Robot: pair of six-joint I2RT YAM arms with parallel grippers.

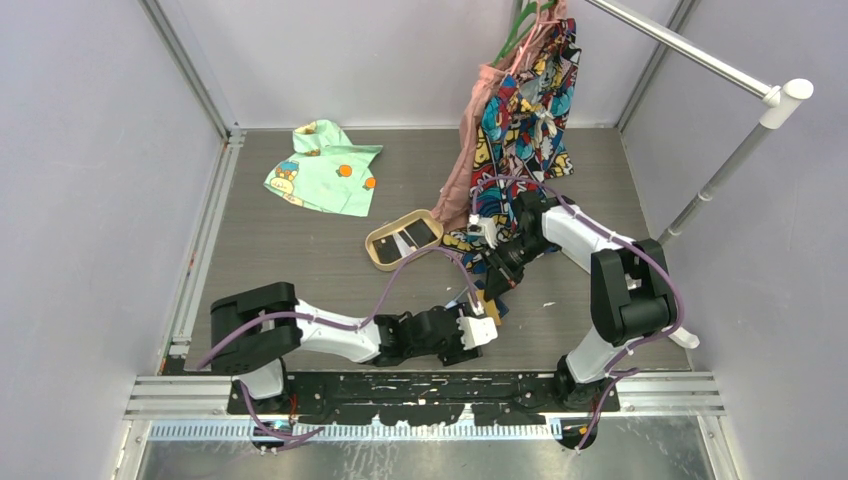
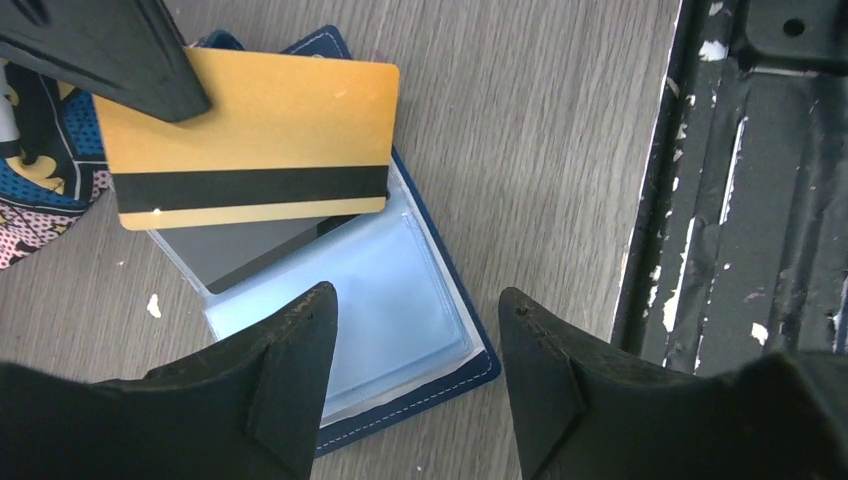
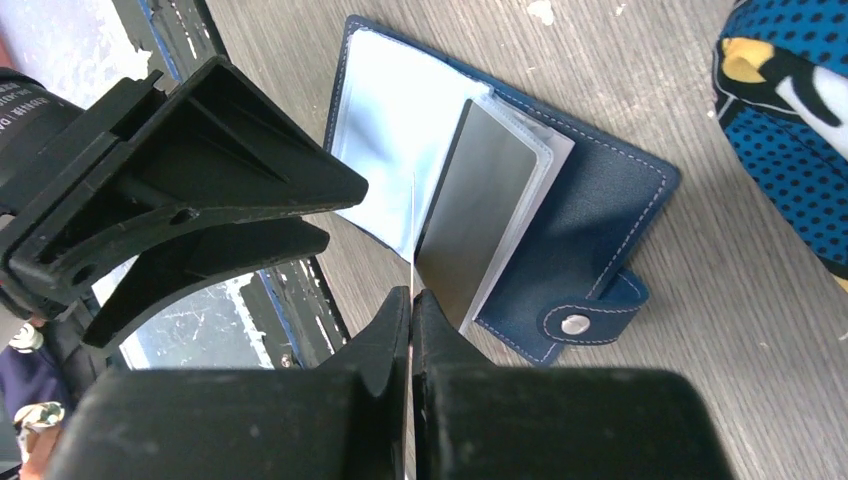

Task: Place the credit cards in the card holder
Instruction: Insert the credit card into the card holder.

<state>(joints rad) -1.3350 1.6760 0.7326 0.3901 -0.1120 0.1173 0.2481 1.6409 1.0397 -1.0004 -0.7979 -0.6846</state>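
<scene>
The navy card holder lies open on the wooden table, pale glossy pockets up, with a grey card tucked in one pocket. My right gripper is shut on an orange-yellow credit card with a black stripe, holding it just above the holder's upper half. In the right wrist view that card shows edge-on over the pockets, beside the snap tab. My left gripper is open over the holder's near corner, holding nothing. More dark cards lie in the tan tray.
A colourful patterned garment hangs from a metal rail, its hem close to the holder. A green child's shirt lies at the back left. The black base plate runs just beside the holder.
</scene>
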